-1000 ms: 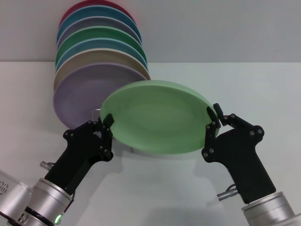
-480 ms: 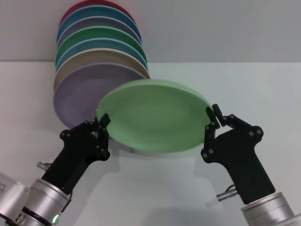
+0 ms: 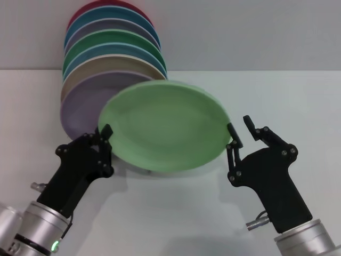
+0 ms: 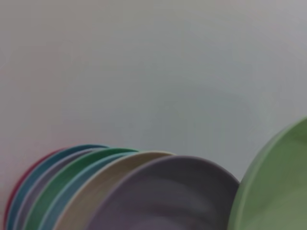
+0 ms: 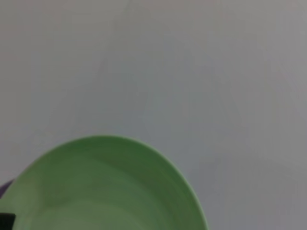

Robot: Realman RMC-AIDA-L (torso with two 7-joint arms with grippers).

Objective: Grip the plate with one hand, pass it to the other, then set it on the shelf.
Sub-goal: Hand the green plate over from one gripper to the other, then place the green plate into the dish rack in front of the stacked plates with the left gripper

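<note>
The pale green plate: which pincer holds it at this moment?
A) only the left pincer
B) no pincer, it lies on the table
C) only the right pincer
A: the left pincer grips the pale green plate at its rim, while the right pincer stands open beside the opposite edge.

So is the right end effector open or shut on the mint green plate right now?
Open. In the head view the right end effector has its fingers spread, clear of the plate, which the left end effector grips at its opposite rim.

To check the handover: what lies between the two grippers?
In the head view, the pale green plate spans from the left gripper to the open right gripper.
</note>
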